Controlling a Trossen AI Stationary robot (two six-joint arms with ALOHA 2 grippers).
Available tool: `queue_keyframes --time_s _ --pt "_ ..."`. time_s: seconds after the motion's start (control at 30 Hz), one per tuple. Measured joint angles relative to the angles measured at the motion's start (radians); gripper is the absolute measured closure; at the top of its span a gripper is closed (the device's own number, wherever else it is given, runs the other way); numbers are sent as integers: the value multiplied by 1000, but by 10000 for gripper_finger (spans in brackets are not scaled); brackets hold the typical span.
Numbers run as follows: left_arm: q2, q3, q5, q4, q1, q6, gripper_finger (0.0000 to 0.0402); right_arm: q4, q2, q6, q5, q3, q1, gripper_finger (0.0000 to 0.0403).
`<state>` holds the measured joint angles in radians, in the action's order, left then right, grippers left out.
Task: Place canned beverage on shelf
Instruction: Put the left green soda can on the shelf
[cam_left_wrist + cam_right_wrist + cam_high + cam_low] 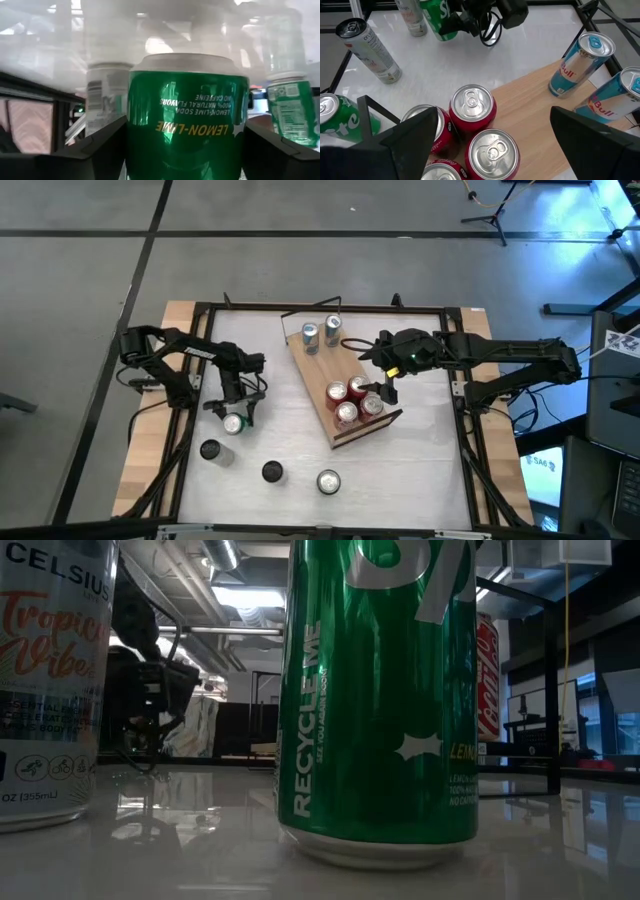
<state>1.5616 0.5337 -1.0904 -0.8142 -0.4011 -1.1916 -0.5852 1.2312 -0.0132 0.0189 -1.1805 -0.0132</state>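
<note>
The left gripper has its fingers set wide on either side of a green lemon-lime can, close to its walls; whether they press it I cannot tell. That can stands on the tabletop toward its left edge. The right gripper hangs open-fingered above four red cans at the shelf's near end. Two blue cans stand at its far end.
</note>
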Motion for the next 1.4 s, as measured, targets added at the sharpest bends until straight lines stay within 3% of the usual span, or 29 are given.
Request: queue_keyframes --time_s 1.13,1.4 --pt "3 -18 104 15 0 0 83 -15 41 0 0 0 0 24" --pt "3 -18 132 19 0 75 82 -15 41 0 0 0 0 24"
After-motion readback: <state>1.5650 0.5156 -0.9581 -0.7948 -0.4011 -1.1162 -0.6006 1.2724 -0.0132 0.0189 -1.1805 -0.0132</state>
